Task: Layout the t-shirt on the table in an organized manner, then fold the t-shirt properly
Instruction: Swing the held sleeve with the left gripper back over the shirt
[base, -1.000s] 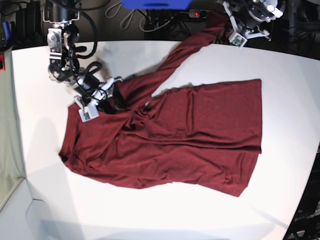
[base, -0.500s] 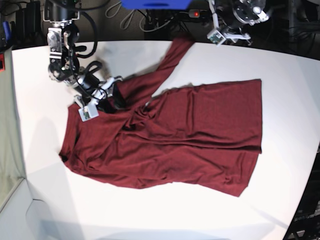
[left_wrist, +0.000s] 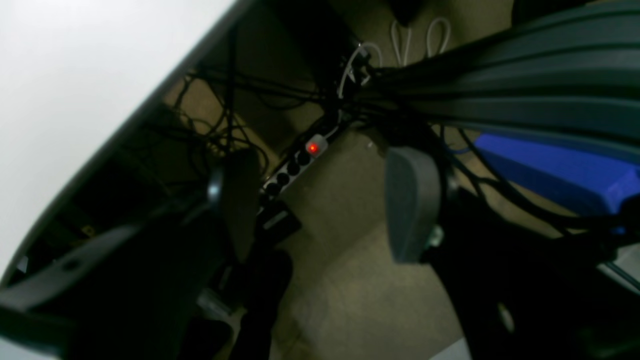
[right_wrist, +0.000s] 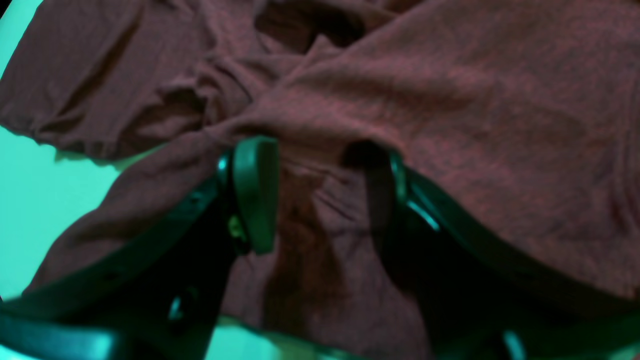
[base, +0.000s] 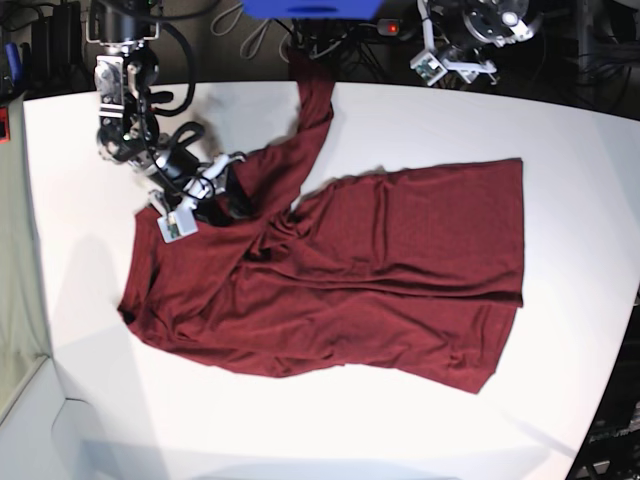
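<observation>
The maroon t-shirt (base: 380, 270) lies spread and wrinkled on the white table (base: 560, 130). One sleeve (base: 305, 110) stretches to the table's far edge. My right gripper (base: 225, 190) sits low on the shirt's upper left part. In the right wrist view it (right_wrist: 320, 195) is open, with rumpled shirt fabric (right_wrist: 450, 100) between and under the fingers. My left gripper (base: 445, 60) hangs beyond the far edge, right of the sleeve. In the left wrist view it (left_wrist: 325, 205) is open and empty, with floor showing between the fingers.
Beyond the table's dark far edge (left_wrist: 150, 115) are cables, a power strip with a red light (left_wrist: 300, 160) and a blue object (base: 310, 8). A red item (base: 3, 120) stands at the left edge.
The left gripper let go of the sleeve it held up at the far right. The sleeve dropped and swung left along the far edge. The right gripper has not moved.
</observation>
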